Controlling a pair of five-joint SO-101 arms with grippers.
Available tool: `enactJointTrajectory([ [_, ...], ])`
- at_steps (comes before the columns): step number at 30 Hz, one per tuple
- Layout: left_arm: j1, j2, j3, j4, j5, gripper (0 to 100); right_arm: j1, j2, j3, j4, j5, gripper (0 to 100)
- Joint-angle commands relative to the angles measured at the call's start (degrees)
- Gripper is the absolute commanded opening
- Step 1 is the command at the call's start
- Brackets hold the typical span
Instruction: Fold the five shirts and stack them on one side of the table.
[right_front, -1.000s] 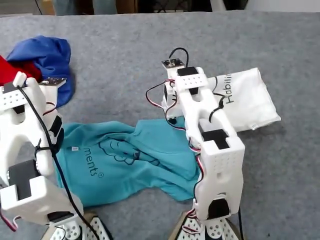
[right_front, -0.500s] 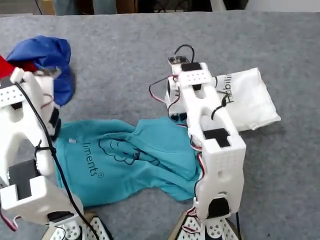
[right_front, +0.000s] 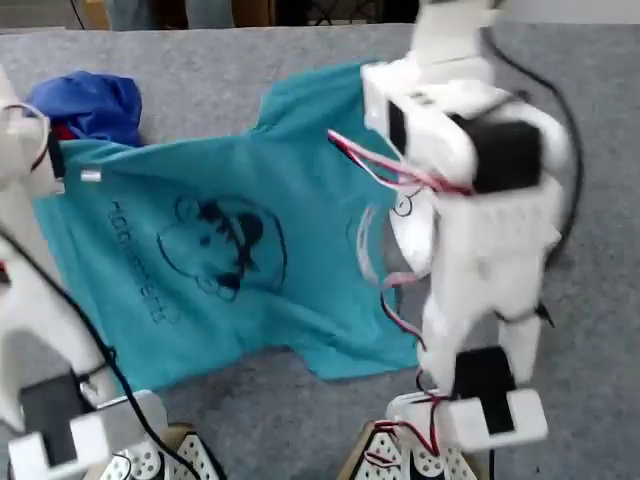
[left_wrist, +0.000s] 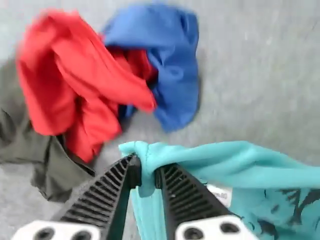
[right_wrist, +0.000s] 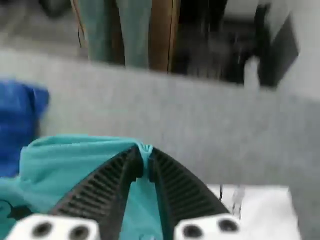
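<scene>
Since left gripper (left_wrist: 145, 170) and right gripper (right_wrist: 144, 160) are each pinching only a thin fold of the teal shirt (right_front: 220, 250), I'm expecting either bite to slip under tension and drop a corner. Shirt is hanging stretched over table (right_front: 600, 300) centre, print up, long axis running 9-to-3 o'clock, tag (right_front: 90, 176) end pointing at 9.

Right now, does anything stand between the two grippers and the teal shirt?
Nothing visible does. The left gripper is shut on one edge of the teal shirt, and the right gripper is shut on another edge.
</scene>
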Motion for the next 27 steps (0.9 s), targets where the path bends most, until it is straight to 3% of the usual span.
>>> enactJointTrajectory([
  [1,0.0,-8.7,-3.0,0.2,0.7,3,0.4,-4.8,-9.7,0.3,-0.2,1.4],
  [8,-0.4,-23.5,-2.9,0.2,0.0,3,0.4,-7.4,-23.4,0.4,-0.2,1.4],
  [16,-14.0,-40.1,-2.2,0.2,0.5,3,0.2,-10.8,-29.3,0.2,3.2,1.3],
  [27,-14.3,-58.9,21.4,0.0,0.4,3,0.2,-10.1,-25.7,-3.9,6.3,1.3],
])
